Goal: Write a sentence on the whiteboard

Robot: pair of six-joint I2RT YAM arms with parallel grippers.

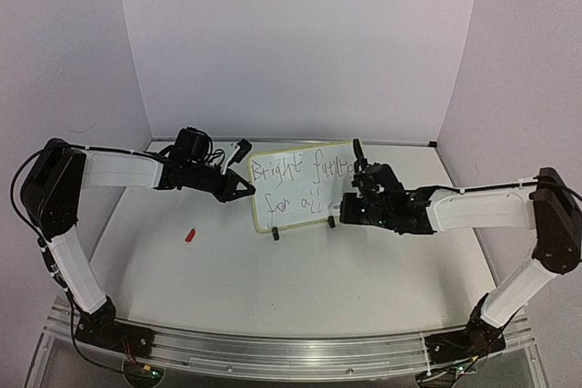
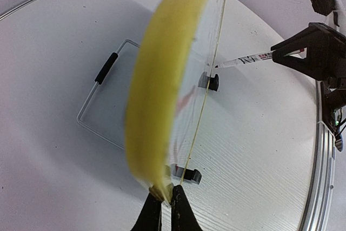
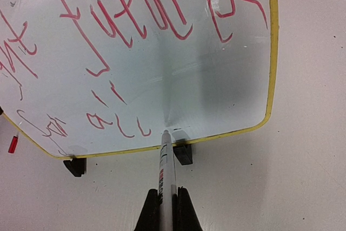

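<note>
Standing upright at table (image 1: 227,270) centre, the whiteboard (image 1: 305,186) carries the sentence (image 1: 296,172) in two red lines. Left gripper (image 2: 165,198) clamps its 9 o'clock edge; right gripper (image 3: 165,196), at 3 o'clock, pinches a marker (image 3: 166,160), tip touching the board.

The whiteboard (image 3: 216,90) carries the sentence (image 3: 130,20), scrawled in red strokes over two lines. The upper line reads roughly "Bright future", its last letters crowded toward the right rim. The lower line reads "for all". The marker (image 3: 166,171) bears a small red-and-black printed label (image 2: 248,59), too fine to read.
</note>
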